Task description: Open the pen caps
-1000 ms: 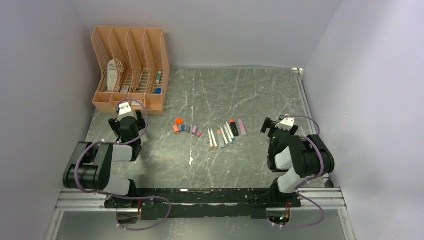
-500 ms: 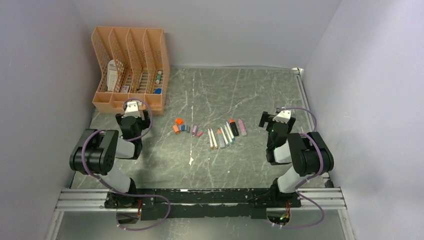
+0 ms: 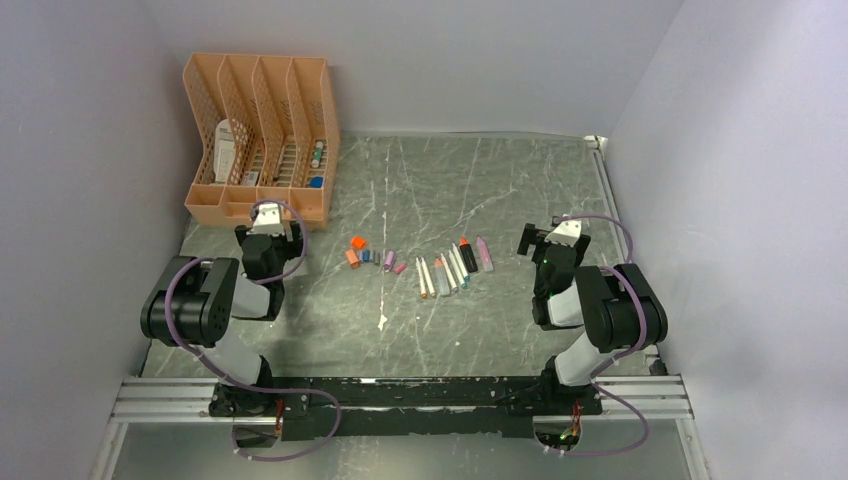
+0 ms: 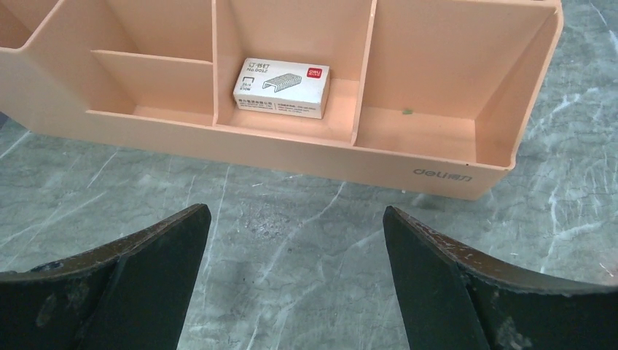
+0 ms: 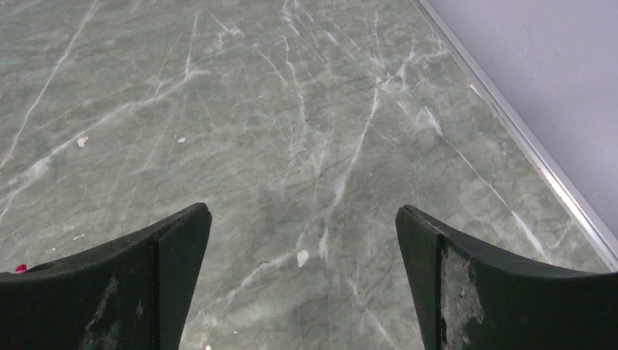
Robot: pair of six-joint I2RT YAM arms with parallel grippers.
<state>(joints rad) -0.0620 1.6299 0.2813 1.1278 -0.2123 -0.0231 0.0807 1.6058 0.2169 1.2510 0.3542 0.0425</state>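
In the top view several pen caps lie loose in a short row at mid table: two orange caps (image 3: 355, 250), a blue cap (image 3: 366, 256), a grey one, a purple cap (image 3: 389, 258) and a pink cap (image 3: 400, 267). To their right lies a fan of uncapped pens (image 3: 445, 272) with a black marker (image 3: 467, 256). My left gripper (image 3: 274, 226) is open and empty, left of the caps, near the orange organizer. My right gripper (image 3: 545, 240) is open and empty, right of the pens. The left wrist view shows no caps or pens, the right one only a pen's pinkish-red tip at its left edge; the left gripper (image 4: 296, 219) and right gripper (image 5: 303, 219) hang over bare table.
An orange file organizer (image 3: 260, 140) stands at the back left; its front tray (image 4: 437, 171) holds a staple box (image 4: 281, 87). A wall and metal rail (image 5: 525, 138) bound the table on the right.
Both arms have folded back: the left gripper moved right in front of the organizer, the right gripper moved up slightly. Caps and pens have not moved.
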